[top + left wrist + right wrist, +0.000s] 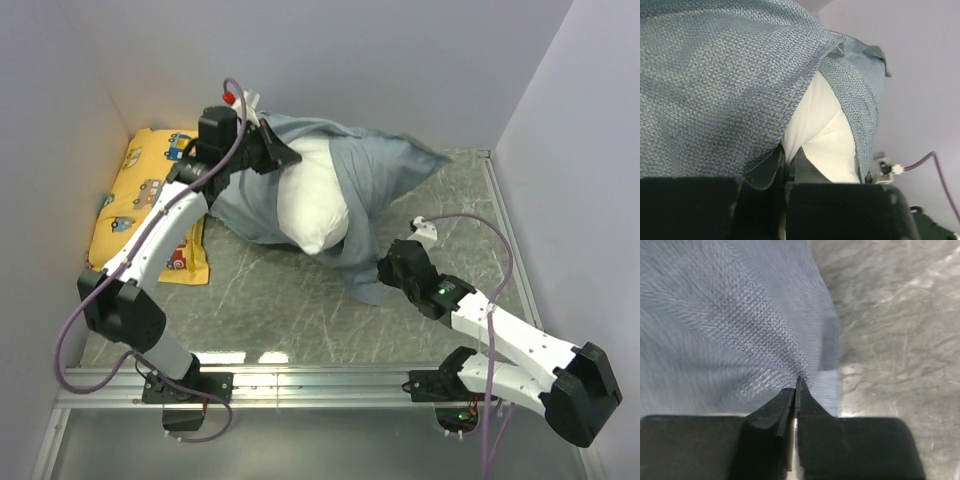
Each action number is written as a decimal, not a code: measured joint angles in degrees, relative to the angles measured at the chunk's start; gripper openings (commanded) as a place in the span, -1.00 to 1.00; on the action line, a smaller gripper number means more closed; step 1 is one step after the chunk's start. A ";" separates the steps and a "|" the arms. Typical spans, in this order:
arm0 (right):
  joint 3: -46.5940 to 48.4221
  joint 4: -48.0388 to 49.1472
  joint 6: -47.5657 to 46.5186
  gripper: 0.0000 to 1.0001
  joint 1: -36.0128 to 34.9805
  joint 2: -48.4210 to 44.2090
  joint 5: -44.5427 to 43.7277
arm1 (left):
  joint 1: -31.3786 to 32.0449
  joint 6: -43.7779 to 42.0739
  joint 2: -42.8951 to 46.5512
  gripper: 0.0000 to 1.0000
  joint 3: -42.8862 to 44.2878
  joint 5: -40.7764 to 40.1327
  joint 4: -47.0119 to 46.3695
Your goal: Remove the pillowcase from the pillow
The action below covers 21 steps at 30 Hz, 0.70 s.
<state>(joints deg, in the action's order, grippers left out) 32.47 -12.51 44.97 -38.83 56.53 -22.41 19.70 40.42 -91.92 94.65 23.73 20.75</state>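
The grey-blue pillowcase (390,165) hangs bunched over the back middle of the table, its mouth facing the near side. The white pillow (312,205) bulges out of it. My left gripper (283,157) is at the pillow's far left end; in the left wrist view it (788,160) is shut on a fold of the white pillow (827,135), with the pillowcase (715,75) draped over it. My right gripper (383,272) is at the pillowcase's near edge; in the right wrist view it (796,385) is shut on the pillowcase (740,315).
A yellow vehicle-print cushion (135,200) lies along the left wall, under my left arm. Walls close in the left, back and right. The grey marble table (280,310) ends at a metal rail (320,380) in front.
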 measured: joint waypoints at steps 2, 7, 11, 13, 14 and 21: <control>4.31 -3.89 -2.49 -0.12 -1.64 -0.11 0.70 | 1.81 0.35 2.40 -0.99 -4.35 -1.27 -1.95; 17.35 -10.14 -6.10 0.11 -9.49 -0.79 -0.37 | 6.88 0.81 4.13 -0.99 -11.80 -3.69 -6.27; 21.70 -13.79 -6.49 0.25 -12.85 -3.26 -1.73 | 8.85 0.87 4.11 -0.99 -14.16 -4.70 -6.95; 22.29 -15.30 -6.73 0.28 -13.18 -3.74 -2.93 | 9.84 0.81 4.11 -0.99 -14.47 -5.70 -7.56; 22.91 -16.44 -7.04 0.32 -13.16 -3.28 -3.85 | 10.29 0.76 4.11 -0.99 -14.60 -6.21 -7.82; 30.75 -20.31 -10.38 0.52 -12.87 8.24 -11.23 | 13.42 0.44 4.11 -0.99 -16.37 -8.96 -8.20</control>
<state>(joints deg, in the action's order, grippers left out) 63.22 -32.82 34.59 -51.70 64.77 -33.65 33.12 40.86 -87.81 78.28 14.76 12.56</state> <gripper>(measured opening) 0.756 0.036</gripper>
